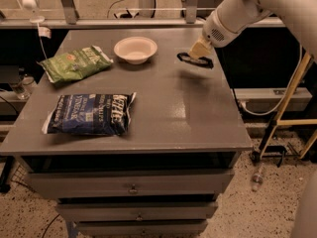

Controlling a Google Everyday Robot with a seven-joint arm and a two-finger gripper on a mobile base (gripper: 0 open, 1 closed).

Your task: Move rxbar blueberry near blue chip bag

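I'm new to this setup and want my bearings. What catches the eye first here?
The big blue chip bag lies at the table's front left, with a green chip bag and a white bowl behind it. At the back right, the gripper holds up a small dark bar, likely the rxbar blueberry.

Single high view, angled down over table (188, 113), tool (197, 53) far right
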